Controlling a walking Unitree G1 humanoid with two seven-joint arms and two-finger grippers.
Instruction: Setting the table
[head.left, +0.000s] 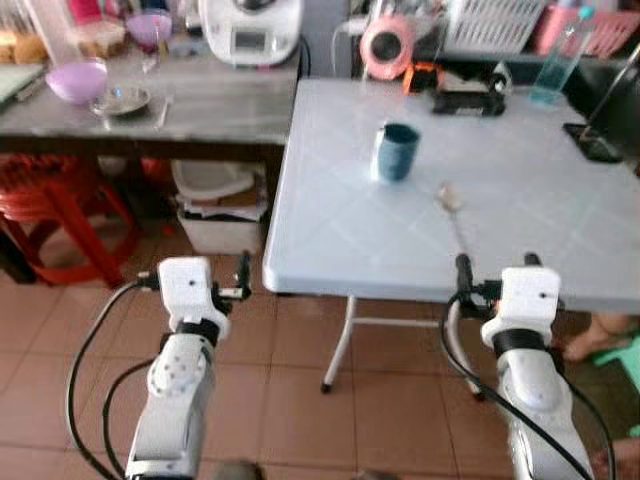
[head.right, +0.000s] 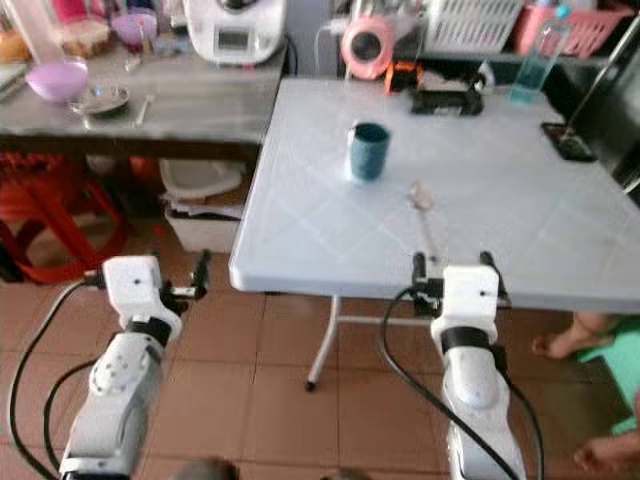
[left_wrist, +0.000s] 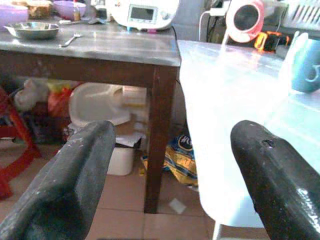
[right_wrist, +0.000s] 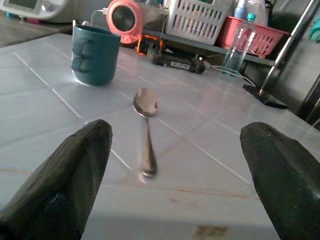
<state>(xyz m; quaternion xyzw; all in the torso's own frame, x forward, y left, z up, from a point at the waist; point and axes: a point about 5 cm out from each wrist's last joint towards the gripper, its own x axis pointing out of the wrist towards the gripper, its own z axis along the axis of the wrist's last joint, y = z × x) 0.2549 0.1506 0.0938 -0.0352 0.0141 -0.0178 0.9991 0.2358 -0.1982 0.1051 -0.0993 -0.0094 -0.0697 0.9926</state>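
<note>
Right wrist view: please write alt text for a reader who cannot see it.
A metal spoon lies on the white table straight ahead of the open right claw, handle toward the camera. A teal mug stands beyond it, apart from the spoon.

White table (head.left: 520, 215): teal mug (head.left: 397, 151), spoon (head.left: 455, 215), bottle (head.left: 556, 60), phone (head.left: 592, 142).

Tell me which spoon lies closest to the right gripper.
The spoon on the white folding table, beside the teal mug, directly ahead of the right gripper. The other spoon lies on the wooden side table.
</note>
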